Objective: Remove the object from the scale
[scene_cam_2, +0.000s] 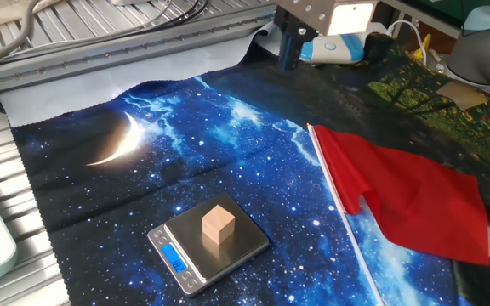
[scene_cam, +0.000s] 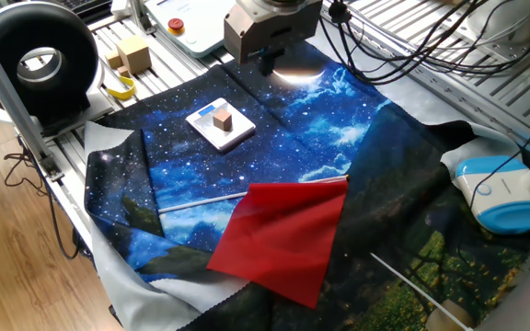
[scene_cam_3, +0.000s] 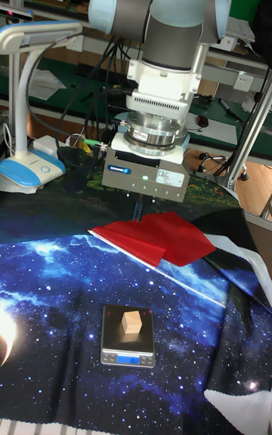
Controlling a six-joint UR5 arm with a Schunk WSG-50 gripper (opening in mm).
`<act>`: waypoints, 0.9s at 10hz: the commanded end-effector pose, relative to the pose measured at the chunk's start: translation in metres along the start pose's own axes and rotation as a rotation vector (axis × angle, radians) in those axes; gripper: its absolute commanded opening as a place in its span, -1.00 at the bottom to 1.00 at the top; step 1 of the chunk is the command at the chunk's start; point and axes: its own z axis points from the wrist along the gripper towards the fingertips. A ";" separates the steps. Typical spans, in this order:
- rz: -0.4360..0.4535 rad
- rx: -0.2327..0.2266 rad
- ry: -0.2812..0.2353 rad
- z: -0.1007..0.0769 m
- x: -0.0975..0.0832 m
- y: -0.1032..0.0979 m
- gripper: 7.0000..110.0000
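The object, a small wooden cube [scene_cam_2: 218, 224], sits on the middle of the scale [scene_cam_2: 247, 243], a flat square plate with a blue display at one edge. The same cube [scene_cam: 223, 118] and scale [scene_cam: 238, 134] lie on the starry blue cloth in one fixed view. In the tall fixed view the cube [scene_cam_3: 131, 322] rests on the scale [scene_cam_3: 112, 329]. My gripper [scene_cam_2: 289, 53] hangs well above the cloth, far from the scale. Its fingers [scene_cam: 267, 62] are nearly closed and hold nothing. Only a thin sliver of finger shows below the gripper body in the tall view.
A red cloth [scene_cam_2: 407, 200] on a thin rod lies beside the scale. A larger pale wooden block [scene_cam: 133, 52] and a white panel with a red button [scene_cam: 178, 25] sit off the cloth. A blue-and-white lamp base [scene_cam: 500, 188] stands at the side.
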 end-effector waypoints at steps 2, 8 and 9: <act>0.001 -0.068 -0.143 -0.005 -0.036 0.017 -1.00; -0.159 -0.064 -0.328 -0.018 -0.079 0.024 -1.00; -0.166 -0.063 -0.319 -0.016 -0.077 0.024 -1.00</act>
